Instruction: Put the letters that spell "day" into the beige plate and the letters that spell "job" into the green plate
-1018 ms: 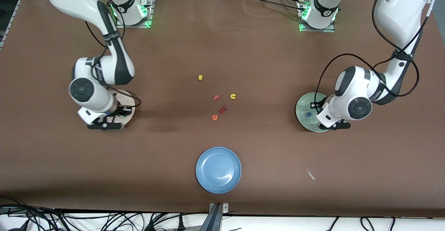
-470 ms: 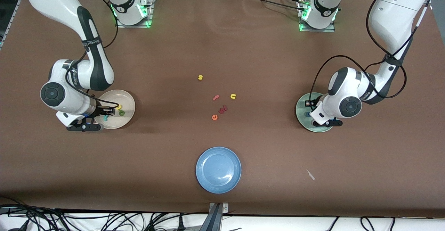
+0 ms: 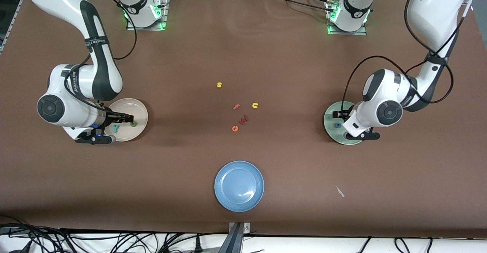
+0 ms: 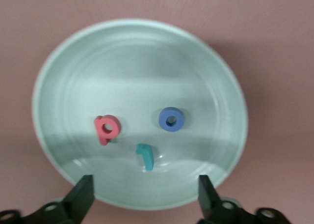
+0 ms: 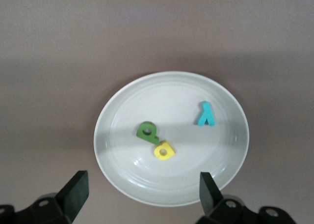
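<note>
Spanning the whole scene, the brown table (image 3: 243,55) carries every item.
- Round pale mint-green plate (image 4: 73,62), under the left end effector (image 4: 146,197), fingers spread and released: holds salmon-pink foam b (image 4: 107,129), blue foam ring o (image 4: 171,119), teal foam hook j (image 4: 145,155).
- Round cream-beige plate (image 5: 147,96), under the right end effector (image 5: 142,197), likewise released: holds green foam d (image 5: 147,131) touching yellow foam a (image 5: 164,151), teal foam y (image 5: 206,114) apart.
- Front view: arms partly cover both plates; arm lettering illegible.
</note>
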Robot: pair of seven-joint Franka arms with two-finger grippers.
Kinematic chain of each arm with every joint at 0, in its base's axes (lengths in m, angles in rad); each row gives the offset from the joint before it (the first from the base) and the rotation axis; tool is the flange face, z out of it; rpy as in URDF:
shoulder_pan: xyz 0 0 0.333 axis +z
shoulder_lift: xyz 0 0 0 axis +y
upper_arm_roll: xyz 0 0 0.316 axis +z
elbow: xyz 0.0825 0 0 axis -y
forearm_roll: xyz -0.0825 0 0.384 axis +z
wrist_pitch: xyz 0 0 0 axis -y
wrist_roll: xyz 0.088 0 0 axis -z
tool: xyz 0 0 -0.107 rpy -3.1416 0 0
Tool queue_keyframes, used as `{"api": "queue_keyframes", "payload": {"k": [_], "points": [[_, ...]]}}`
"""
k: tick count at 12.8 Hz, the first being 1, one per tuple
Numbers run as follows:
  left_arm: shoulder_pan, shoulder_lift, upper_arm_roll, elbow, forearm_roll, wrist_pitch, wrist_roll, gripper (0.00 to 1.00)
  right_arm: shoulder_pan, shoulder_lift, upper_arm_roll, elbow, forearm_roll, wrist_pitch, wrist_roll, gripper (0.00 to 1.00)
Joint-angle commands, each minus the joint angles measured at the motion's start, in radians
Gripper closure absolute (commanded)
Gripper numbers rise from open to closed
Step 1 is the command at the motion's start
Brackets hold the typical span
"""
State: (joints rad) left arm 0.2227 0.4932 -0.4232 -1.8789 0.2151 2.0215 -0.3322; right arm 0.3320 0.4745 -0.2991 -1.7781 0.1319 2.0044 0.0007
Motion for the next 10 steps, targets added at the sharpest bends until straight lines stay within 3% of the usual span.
{"api": "queue_keyframes", "payload": {"k": [1, 5, 8, 10], "points": [[0.007, -0.077, -0.040, 0.065, 0.013, -0.140, 0.010, 0.00, -0.004, -0.049, 0.000, 0.003, 0.017, -0.088, 0.005, 0.00], [0.007, -0.088, -0.098, 0.291, 0.012, -0.346, 0.015, 0.00, -0.001, -0.153, 0.026, -0.016, -0.030, -0.141, 0.048, 0.00], [0.007, -0.107, -0.111, 0.392, 0.007, -0.363, 0.077, 0.00, -0.130, -0.337, 0.196, -0.092, -0.149, -0.191, 0.050, 0.00], [0.009, -0.136, -0.111, 0.423, 0.009, -0.369, 0.085, 0.00, -0.162, -0.436, 0.232, -0.098, -0.163, -0.240, 0.030, 0.00]]}}
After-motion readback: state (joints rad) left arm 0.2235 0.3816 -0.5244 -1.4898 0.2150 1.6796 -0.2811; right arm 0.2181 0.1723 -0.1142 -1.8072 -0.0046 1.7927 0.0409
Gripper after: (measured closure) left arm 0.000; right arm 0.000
